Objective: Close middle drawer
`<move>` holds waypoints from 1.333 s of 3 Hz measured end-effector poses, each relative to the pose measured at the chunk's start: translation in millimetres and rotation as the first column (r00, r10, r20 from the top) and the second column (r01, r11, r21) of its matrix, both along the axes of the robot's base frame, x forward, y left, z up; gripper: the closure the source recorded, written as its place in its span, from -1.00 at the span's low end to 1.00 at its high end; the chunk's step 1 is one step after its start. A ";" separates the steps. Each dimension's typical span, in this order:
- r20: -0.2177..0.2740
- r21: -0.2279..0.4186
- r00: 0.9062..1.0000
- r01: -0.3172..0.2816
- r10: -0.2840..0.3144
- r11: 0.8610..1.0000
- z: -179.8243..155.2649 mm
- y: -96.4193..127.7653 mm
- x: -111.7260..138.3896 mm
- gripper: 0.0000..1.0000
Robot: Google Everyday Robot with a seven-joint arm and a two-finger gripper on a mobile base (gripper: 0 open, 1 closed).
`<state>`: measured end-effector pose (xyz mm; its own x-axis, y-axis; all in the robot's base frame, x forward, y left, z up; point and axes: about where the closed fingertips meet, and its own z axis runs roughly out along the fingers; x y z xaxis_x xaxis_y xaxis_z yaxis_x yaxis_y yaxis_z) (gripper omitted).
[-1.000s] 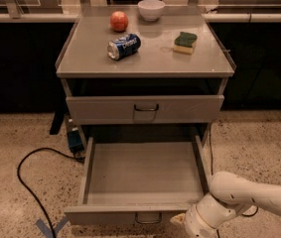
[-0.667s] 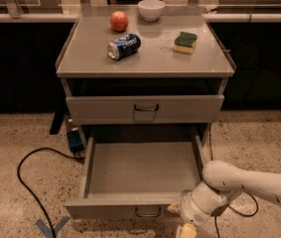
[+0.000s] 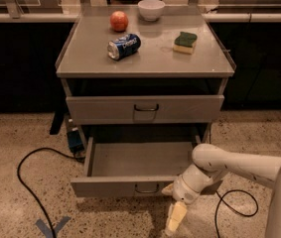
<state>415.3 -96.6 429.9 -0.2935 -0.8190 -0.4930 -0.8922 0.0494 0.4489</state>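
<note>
The middle drawer (image 3: 125, 186) of the grey cabinet stands pulled out and its tray is bare. Its small dark wire handle (image 3: 146, 188) sits in the middle of the low front. My gripper (image 3: 172, 205) is at the drawer's front, just right of the handle, on a white arm that comes in from the lower right. It is open: one finger (image 3: 169, 189) touches the drawer front and the other (image 3: 175, 219) hangs down toward the floor. The taller top drawer (image 3: 145, 109) above is pushed in. The lowest drawer is hidden.
On the cabinet top (image 3: 150, 58) lie a red apple (image 3: 119, 20), a white bowl (image 3: 151, 8), a blue can (image 3: 123, 46) on its side and a green sponge (image 3: 185, 41). A black cable (image 3: 26, 182) and a blue tape mark (image 3: 53, 227) lie on the floor at the left. Another cable (image 3: 239, 202) lies at the right.
My gripper has moved forward against the drawer front. The middle drawer has slid part of the way in toward the cabinet.
</note>
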 end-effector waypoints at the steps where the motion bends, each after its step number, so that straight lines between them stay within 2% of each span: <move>1: 0.000 0.000 1.000 0.000 0.000 1.000 0.0 0.0 0.0 -1.00; 2: 0.016 -0.016 1.000 0.015 -0.015 1.000 1.4 -1.6 19.1 -1.00; 3: 0.048 -0.015 0.997 0.057 -0.056 0.998 3.3 -7.5 57.4 -1.00; 4: 0.091 0.011 0.990 0.105 -0.105 0.994 -0.6 -3.7 99.7 -1.00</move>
<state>514.9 -100.3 429.4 -0.3312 -0.7830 -0.5266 -0.9195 0.1424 0.3665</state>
